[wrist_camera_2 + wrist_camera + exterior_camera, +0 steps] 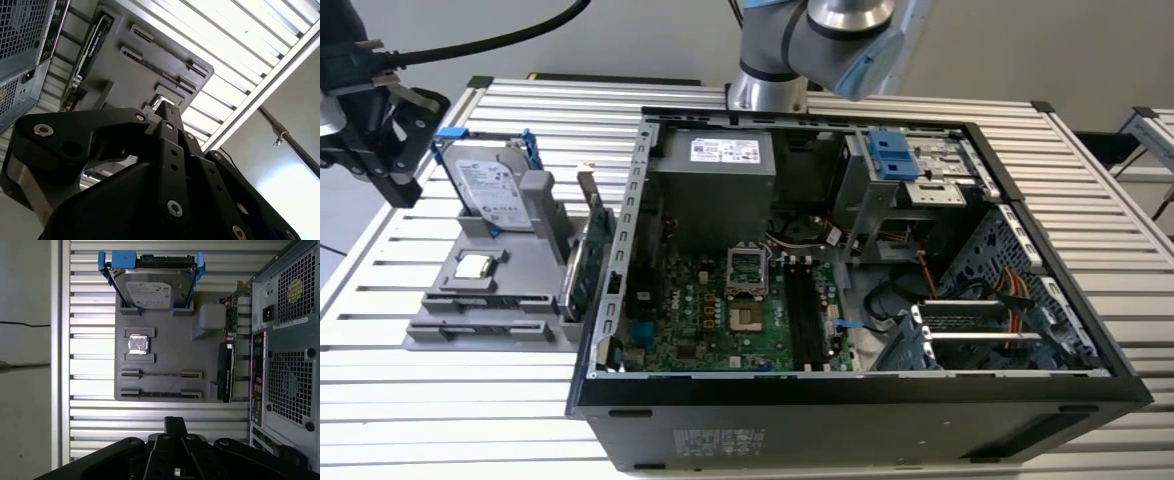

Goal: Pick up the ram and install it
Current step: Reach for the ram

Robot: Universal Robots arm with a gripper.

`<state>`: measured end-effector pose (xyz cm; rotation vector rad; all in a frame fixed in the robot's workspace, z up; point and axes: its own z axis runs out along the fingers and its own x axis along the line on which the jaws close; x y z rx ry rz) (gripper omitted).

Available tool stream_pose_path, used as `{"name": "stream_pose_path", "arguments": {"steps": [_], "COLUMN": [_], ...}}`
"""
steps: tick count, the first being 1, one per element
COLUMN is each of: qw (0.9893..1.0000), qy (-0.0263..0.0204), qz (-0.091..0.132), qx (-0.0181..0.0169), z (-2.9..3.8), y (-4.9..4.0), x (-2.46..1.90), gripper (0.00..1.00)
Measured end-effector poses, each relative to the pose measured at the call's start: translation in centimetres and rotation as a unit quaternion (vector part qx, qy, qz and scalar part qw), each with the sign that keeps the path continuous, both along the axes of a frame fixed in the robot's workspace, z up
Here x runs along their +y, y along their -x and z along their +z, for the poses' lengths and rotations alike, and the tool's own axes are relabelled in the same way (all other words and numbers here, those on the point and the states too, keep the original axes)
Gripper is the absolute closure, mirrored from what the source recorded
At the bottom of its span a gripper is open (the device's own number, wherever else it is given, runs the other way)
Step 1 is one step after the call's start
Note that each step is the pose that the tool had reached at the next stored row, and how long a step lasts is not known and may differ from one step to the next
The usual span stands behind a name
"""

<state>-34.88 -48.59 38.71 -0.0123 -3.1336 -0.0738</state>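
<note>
Black gripper (pixel 175 426), closed and empty, is hovering beside grey plastic tray (pixel 167 346); thin ram stick (pixel 161 374) is sitting there, not yet picked up.

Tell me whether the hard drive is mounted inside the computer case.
No, in the first wrist view the hard drive stands in the gray holder tray outside the computer case.

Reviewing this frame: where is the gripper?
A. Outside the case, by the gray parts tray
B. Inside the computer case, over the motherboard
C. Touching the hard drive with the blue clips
A: in the exterior view the gripper hangs at the exterior view's left by the gray parts tray, outside the computer case. In the first wrist view the hard drive stands well apart from it.
</note>
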Motion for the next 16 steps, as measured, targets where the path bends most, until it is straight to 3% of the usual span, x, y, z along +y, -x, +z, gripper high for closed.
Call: {"name": "stream_pose_path", "arguments": {"steps": [16], "qw": [0.9998], "qy": [0.0], "qz": [0.018], "qx": [0.0], "z": [0.0], "y": [0.0], "x": [0.0], "gripper": [1.0]}}
